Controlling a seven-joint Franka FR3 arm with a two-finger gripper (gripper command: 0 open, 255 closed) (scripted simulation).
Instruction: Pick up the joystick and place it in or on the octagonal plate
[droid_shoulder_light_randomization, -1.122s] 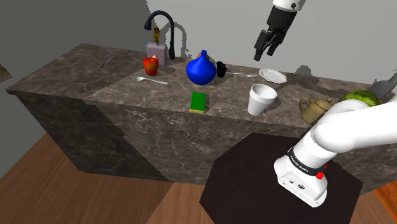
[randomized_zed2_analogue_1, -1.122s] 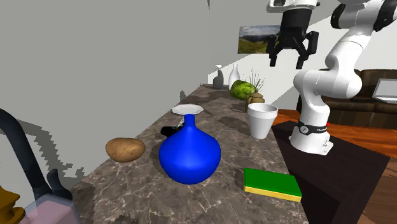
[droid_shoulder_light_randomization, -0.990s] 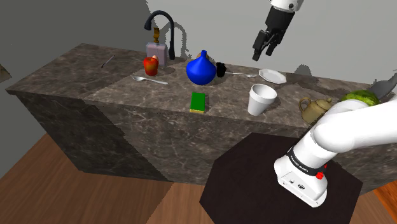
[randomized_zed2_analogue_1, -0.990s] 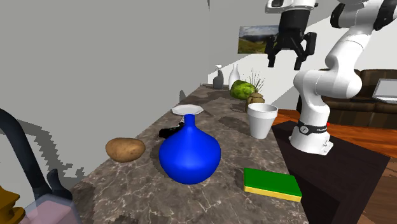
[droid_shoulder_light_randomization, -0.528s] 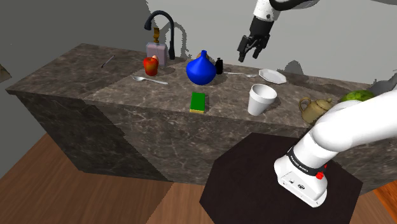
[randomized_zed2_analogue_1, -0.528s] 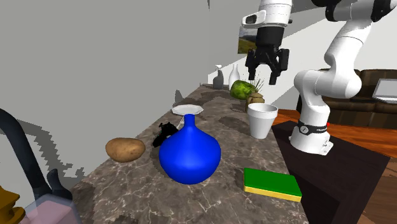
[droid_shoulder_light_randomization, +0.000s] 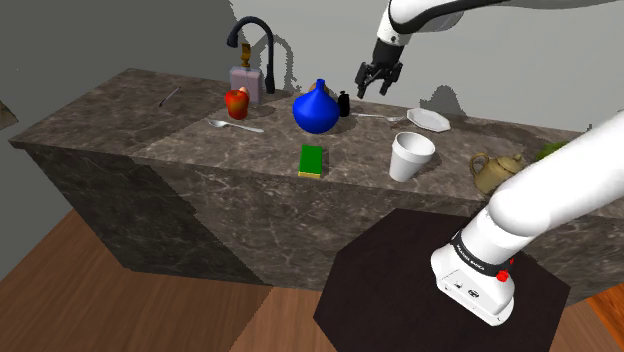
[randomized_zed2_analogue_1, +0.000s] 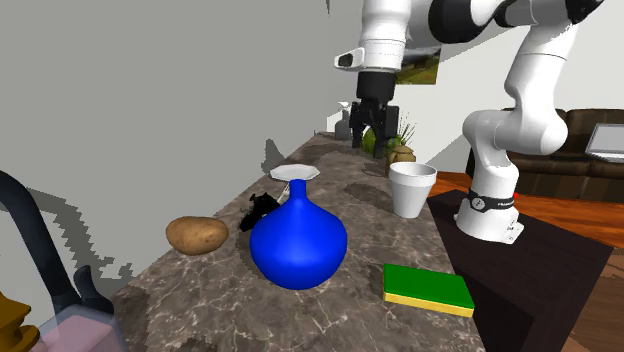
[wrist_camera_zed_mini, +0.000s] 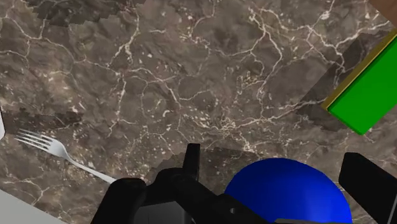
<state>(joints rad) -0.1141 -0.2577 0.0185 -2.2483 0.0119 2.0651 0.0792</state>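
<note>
The black joystick stands at the back of the marble counter, tight behind the blue vase. In the second exterior view the joystick sits between the vase and the white octagonal plate. My gripper hangs open in the air still well above the joystick, off toward the plate. In the wrist view the joystick lies below the spread fingers, beside the vase. Nothing is held.
A fork lies between the joystick and the plate. A white cup, green sponge, teapot, red apple, spoon and faucet share the counter. A potato lies by the wall.
The arm has swung toward the shoulder view's left and come down, from high above the plate to a point still well above and short of the joystick. The fingers have stayed apart.
</note>
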